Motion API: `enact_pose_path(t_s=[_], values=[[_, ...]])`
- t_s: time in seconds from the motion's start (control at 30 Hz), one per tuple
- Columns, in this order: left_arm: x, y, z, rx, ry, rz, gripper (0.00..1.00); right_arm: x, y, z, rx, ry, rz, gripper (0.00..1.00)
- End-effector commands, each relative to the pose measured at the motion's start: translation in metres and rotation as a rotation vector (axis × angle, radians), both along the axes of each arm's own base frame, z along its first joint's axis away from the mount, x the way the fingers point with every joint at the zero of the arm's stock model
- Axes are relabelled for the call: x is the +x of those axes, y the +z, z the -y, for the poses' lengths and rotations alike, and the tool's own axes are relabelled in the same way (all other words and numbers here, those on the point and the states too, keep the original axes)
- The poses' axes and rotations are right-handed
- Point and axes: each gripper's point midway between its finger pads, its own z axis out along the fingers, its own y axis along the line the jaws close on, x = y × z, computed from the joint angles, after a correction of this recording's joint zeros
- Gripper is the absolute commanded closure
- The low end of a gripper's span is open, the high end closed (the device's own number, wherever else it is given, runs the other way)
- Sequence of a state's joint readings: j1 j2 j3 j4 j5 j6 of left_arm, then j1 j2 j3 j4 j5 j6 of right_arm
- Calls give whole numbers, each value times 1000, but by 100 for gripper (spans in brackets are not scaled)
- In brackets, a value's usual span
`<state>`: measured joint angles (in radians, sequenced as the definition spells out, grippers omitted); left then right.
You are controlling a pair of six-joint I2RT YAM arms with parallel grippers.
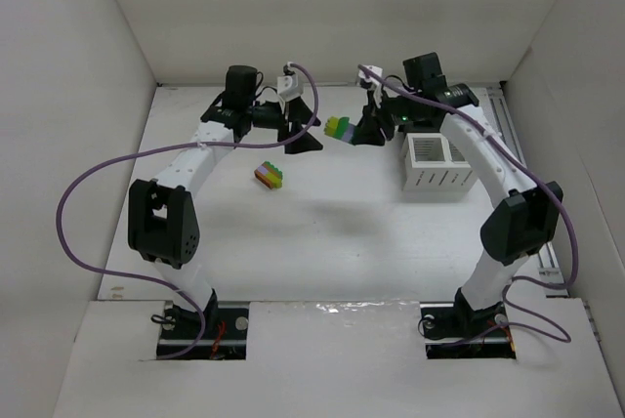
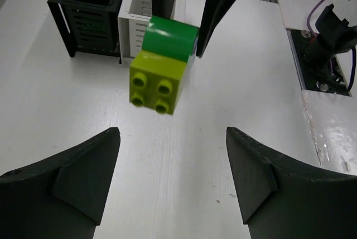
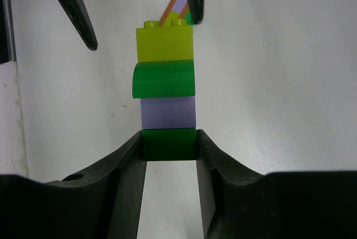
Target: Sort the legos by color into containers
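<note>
Right wrist view: the lego stack (image 3: 165, 77), smooth glossy plastic with one rounded green brick, is held above the bench (image 1: 322, 232) by its dark green end in the right tool (image 3: 169, 144). Its long axis is pointed, lime studs first, toward the wide-spread left tool (image 2: 172, 133), near but not touched.

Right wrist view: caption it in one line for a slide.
Right gripper clamps the dark green end of a four-brick stack, lime brick outermost, facing the open left gripper.
</note>
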<state>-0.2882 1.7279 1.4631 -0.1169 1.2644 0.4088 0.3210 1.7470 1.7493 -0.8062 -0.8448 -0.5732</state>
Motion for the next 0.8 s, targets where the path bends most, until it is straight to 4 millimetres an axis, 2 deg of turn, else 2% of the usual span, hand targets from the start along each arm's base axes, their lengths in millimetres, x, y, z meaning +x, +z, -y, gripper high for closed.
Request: enact_pose_path(t_s=[0.0,0.17,0.27,0.3,0.37,0.43,0.47,0.53,0.6,0.67,0.7,0.73,0.77], values=[[-11,12,3,-28,-54,53,26,-15,14,-16,-18,93,113,100],[-8,14,3,-22,-51,83,26,-17,16,-23,-41,126,154,100],[-10,11,2,-15,-54,79,30,-19,19,-27,-37,134,163,100],[-10,11,2,-15,-54,79,31,-19,14,-27,-44,135,144,100],[-11,11,1,-10,-60,90,39,-19,19,-27,-41,135,151,100],[-13,11,1,-12,-69,89,47,-20,15,-31,-44,145,141,100],[-14,10,1,-9,-71,86,54,-20,15,-31,-44,145,141,100],[-13,12,1,-9,-74,101,60,-19,13,-31,-47,145,133,100],[-16,10,0,-10,-89,107,60,-22,10,-35,-53,157,116,100],[-15,14,1,-12,-91,130,55,-21,10,-36,-57,157,106,100],[-15,14,1,-12,-91,130,53,-22,3,-36,-59,164,78,100],[-16,13,0,-9,-92,120,50,-21,8,-37,-55,164,90,100],[-15,13,0,-10,-94,135,45,-20,5,-38,-58,164,82,100]])
